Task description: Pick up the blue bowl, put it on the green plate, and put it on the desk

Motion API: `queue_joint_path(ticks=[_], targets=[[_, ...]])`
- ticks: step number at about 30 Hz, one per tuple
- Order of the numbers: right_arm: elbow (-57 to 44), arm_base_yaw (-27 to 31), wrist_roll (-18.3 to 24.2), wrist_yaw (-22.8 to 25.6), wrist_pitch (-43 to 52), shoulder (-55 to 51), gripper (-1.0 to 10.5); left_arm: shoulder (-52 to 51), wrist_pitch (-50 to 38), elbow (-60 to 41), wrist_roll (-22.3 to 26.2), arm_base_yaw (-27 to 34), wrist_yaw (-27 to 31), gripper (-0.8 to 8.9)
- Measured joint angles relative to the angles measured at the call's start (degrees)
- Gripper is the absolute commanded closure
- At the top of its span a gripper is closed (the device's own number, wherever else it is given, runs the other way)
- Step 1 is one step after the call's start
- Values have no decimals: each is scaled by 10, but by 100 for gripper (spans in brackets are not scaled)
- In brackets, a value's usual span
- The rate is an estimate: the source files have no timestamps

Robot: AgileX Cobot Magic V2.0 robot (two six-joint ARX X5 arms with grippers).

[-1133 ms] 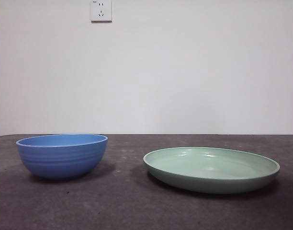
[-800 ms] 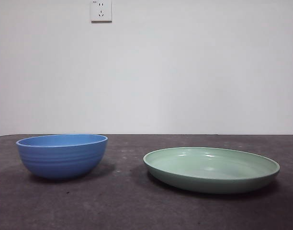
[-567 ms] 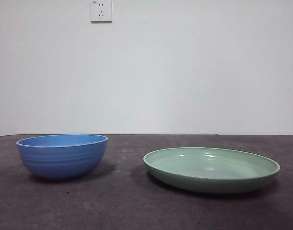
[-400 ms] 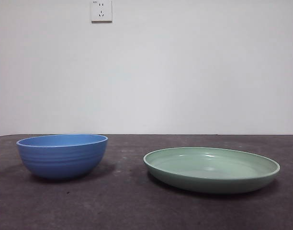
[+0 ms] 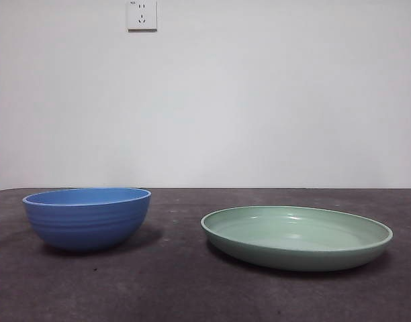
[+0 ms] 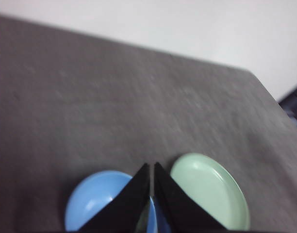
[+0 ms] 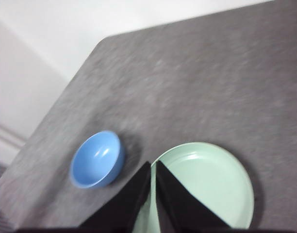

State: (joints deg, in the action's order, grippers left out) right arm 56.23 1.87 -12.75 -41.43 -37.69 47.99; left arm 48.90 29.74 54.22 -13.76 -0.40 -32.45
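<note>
The blue bowl [image 5: 88, 217] stands upright on the desk [image 5: 172, 282] at the left, apart from the green plate [image 5: 297, 236], which lies flat to its right. Both are empty. Neither arm shows in the front view. In the left wrist view, my left gripper [image 6: 151, 165] hangs high above, shut, with the blue bowl [image 6: 92, 204] and green plate [image 6: 211, 196] far below its tips. My right gripper [image 7: 153, 164] is also shut and high up, over the near rim of the green plate [image 7: 206, 182], with the blue bowl [image 7: 97, 159] off to one side.
A white wall with a power socket [image 5: 142, 15] rises behind the desk. The desk's far edge [image 6: 139, 46] and a side edge [image 7: 66, 102] show in the wrist views. A dark object [image 6: 295, 99] sits beyond one corner of the desk.
</note>
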Motion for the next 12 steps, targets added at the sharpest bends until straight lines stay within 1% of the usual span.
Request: queue_joint_path(ticks=[3,7,10,12], targets=[[8,-7,18,-5,-10,17,934,27,9,3,9,0,-21,794],[8,-9,39,-4,-14,23,934,49,14,3,12,0,-23,789],[8,-9,46,-4,-14,22,934,52,14,3,13,0,-23,778],[8,-9,49,-4,-17,23,934,52,14,3,14,0,-23,751]])
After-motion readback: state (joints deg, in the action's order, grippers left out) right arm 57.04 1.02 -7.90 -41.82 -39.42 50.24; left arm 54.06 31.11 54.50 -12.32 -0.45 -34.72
